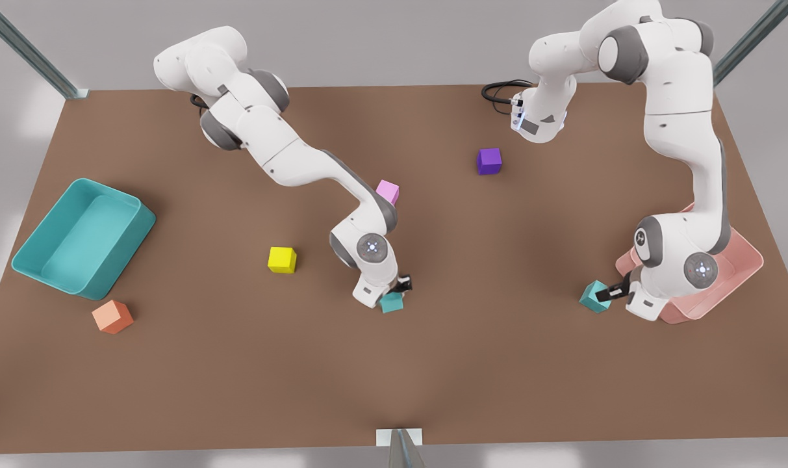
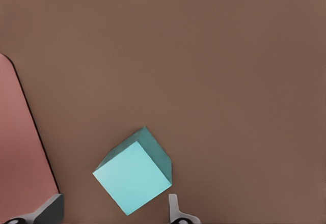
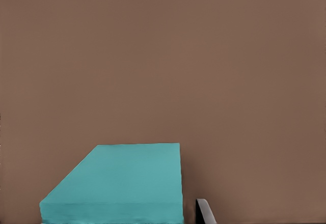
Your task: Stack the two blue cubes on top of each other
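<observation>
My left jaws (image 2: 114, 211) are spread around the rotated blue cube (image 2: 135, 175) beside the pink tray (image 2: 20, 147). My right jaws (image 1: 399, 291) sit low over the other blue cube (image 1: 392, 302), mid-surface; whether they're spread I cannot tell. I judge both grasps pending; next, close, lift and carry one across. The yellow cube (image 1: 282, 259) lies aside.

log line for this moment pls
left gripper open at blue cube by pink tray | right gripper at other blue cube | stack not yet
</observation>
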Tool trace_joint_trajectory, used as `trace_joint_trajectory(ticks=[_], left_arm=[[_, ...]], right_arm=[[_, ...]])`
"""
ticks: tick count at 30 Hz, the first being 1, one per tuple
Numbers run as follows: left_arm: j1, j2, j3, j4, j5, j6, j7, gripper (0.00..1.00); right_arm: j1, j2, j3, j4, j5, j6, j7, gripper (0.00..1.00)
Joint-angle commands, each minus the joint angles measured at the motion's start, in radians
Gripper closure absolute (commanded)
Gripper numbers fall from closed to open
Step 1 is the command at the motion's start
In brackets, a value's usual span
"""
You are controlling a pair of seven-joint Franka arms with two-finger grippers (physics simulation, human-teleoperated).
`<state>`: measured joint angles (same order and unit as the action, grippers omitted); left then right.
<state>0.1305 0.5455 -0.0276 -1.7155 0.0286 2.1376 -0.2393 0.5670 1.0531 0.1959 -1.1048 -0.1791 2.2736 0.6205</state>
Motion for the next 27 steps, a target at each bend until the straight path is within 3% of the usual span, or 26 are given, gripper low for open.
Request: trace_joint_trajectory(ticks=[1, 9, 12, 17, 22, 26, 27], left_arm=[[-0.003, 0.004, 0.000, -0.004, -0.003, 0.082, -0.494, 0.00], [-0.014, 0.045, 0.000, -0.001, -0.046, 0.105, -0.678, 0.00], [-0.008, 0.045, 0.000, -0.019, -0.044, 0.099, -0.744, 0.00], [-0.006, 0.067, 0.000, -0.019, -0.036, 0.097, -0.715, 0.00], [-0.005, 0.093, 0.001, -0.019, -0.036, 0.099, -0.715, 0.00], [-0.005, 0.113, 0.002, -0.019, -0.036, 0.099, -0.716, 0.00], [-0.006, 0.114, 0.003, -0.019, -0.036, 0.099, -0.716, 0.00]], right_arm=[[0.001, -0.001, 0.000, 0.002, -0.005, 0.032, 0.559, 0.00], [-0.016, -0.065, 0.011, 0.011, 0.007, -0.002, 0.532, 0.00], [-0.065, -0.122, 0.014, 0.014, 0.010, -0.147, 0.438, 0.00], [-0.176, -0.179, 0.014, -0.003, 0.112, -0.439, 0.104, 0.00], [-0.487, -0.176, 0.000, -0.064, 0.054, -0.605, -0.692, 0.00], [-0.529, -0.462, -0.003, -0.013, -0.154, -0.827, -0.829, 0.00], [-0.532, -0.611, -0.007, -0.064, -0.143, -0.842, -0.826, 0.00]])
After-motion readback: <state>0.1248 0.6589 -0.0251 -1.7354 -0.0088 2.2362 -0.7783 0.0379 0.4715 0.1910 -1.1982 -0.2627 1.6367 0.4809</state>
